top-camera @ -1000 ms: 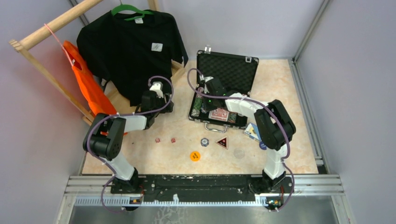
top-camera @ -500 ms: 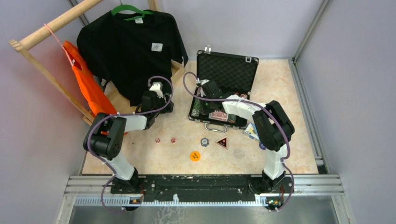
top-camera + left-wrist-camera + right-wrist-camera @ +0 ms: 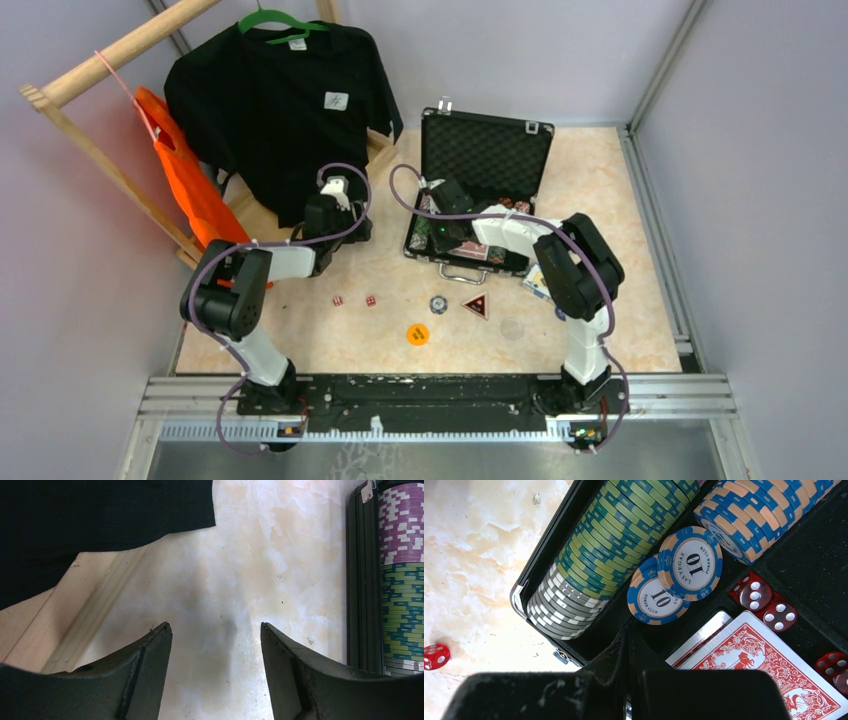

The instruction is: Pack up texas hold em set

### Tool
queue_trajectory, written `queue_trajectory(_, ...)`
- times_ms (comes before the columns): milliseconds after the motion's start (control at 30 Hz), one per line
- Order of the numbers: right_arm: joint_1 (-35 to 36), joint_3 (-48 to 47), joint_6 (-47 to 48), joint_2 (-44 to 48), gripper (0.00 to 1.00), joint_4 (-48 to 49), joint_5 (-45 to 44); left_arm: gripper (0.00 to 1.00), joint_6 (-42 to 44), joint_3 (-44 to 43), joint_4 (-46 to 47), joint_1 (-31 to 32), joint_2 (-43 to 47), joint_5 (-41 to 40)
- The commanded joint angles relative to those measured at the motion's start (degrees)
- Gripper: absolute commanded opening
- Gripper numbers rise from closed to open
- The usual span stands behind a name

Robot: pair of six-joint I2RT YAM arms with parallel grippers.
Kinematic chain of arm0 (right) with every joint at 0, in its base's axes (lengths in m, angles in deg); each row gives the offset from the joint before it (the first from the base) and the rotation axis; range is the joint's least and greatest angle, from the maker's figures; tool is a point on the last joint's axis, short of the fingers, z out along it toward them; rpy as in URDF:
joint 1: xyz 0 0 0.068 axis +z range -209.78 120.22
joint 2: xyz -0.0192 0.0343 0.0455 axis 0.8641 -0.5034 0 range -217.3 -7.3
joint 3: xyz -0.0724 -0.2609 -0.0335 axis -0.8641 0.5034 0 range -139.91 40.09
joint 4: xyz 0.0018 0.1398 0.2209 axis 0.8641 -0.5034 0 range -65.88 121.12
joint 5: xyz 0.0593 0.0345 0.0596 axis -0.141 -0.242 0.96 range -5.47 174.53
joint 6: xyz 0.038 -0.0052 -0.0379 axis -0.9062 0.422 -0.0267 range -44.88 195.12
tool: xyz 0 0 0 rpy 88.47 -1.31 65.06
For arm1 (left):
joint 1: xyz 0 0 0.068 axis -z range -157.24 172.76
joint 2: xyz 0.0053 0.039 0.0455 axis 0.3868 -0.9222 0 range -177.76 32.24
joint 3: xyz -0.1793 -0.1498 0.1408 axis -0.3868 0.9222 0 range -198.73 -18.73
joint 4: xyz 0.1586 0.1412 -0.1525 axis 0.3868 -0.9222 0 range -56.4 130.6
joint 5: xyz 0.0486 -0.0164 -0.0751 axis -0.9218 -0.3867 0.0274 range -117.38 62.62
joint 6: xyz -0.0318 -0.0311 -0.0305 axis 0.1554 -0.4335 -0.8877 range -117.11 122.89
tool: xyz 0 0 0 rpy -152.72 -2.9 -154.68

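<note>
The black case (image 3: 520,262) lies open on the table, its foam-lined lid (image 3: 487,150) propped up at the back. My right gripper (image 3: 628,636) is shut and empty, low inside the case's near left part. Just ahead of it two blue "10" chips (image 3: 689,562) lie flat beside rows of green chips (image 3: 624,525) and grey chips (image 3: 556,605). Red dice (image 3: 754,590) and red-backed cards (image 3: 769,665) lie to its right. My left gripper (image 3: 216,630) hangs open over bare table, left of the case.
On the table in front of the case lie two red dice (image 3: 354,300), a chip (image 3: 438,304), a triangular token (image 3: 477,305), an orange round token (image 3: 418,334) and a clear disc (image 3: 512,328). A black T-shirt (image 3: 280,110) and an orange bag (image 3: 185,180) hang on the wooden rack at the left.
My right gripper has moved down and nearer inside the case, toward the chip rows. The left arm has stayed still.
</note>
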Motion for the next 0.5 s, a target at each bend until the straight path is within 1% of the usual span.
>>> queue_trajectory(0, 0.6, -1.3, 0.7, -0.7, 0.00, 0.3, -0.7, 0.71, -0.6, -1.4, 0.7, -0.4, -0.8, -0.1)
queue_trajectory(167, 0.6, -1.2, 0.0, -0.9, 0.00, 1.0, -3.2, 0.71, -0.7, -1.7, 0.6, -0.3, -1.3, 0.3)
queue_trajectory(233, 0.6, -1.7, -1.6, -1.3, 0.00, 1.2, -4.5, 0.71, -0.8, -1.8, 0.5, -0.3, -1.5, 0.3)
queue_trajectory(333, -0.5, -3.3, -3.5, -2.5, 0.00, 0.9, -3.2, 0.71, -0.7, -2.0, 0.2, -0.3, -1.5, 0.5)
queue_trajectory(467, -1.6, -5.3, -3.7, -3.5, 0.00, 0.7, -2.8, 0.71, -0.6, -2.0, -0.1, -0.3, -1.3, 0.4)
